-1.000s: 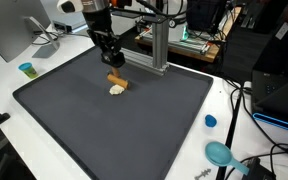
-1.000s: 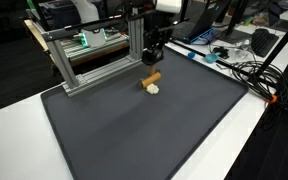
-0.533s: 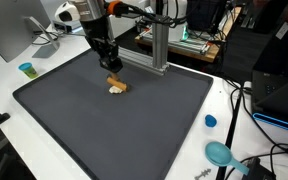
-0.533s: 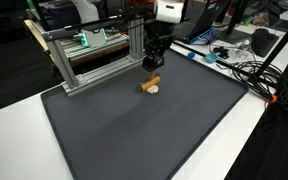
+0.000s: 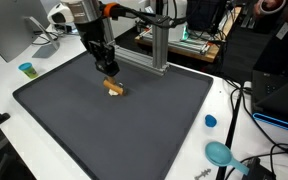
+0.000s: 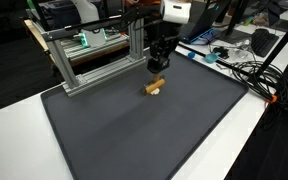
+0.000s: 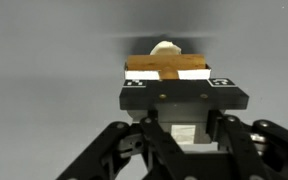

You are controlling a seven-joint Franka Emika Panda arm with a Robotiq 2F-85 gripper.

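A short brown stick is held up over a separate cream-white lump on the dark grey mat [image 5: 104, 130], also seen in an exterior view [image 6: 155, 86]. My gripper [image 5: 107, 68] holds the stick in both exterior views [image 6: 159, 66]. In the wrist view the brown stick [image 7: 164, 66] lies crosswise just beyond the gripper's black body [image 7: 184, 97], with the cream lump behind it. The fingertips are hidden behind that body, but the jaws are closed on the stick.
An aluminium frame [image 5: 156, 45] stands at the mat's far edge, right beside the arm, and also shows in an exterior view [image 6: 89, 60]. A small teal cup [image 5: 26, 69], a blue cap [image 5: 210, 121], a teal round tool [image 5: 220, 153] and cables [image 6: 246, 70] lie on the white table.
My gripper has moved along the mat and lowered towards the cream lump. It now hides more of the cream lump. The stick has moved with the gripper.
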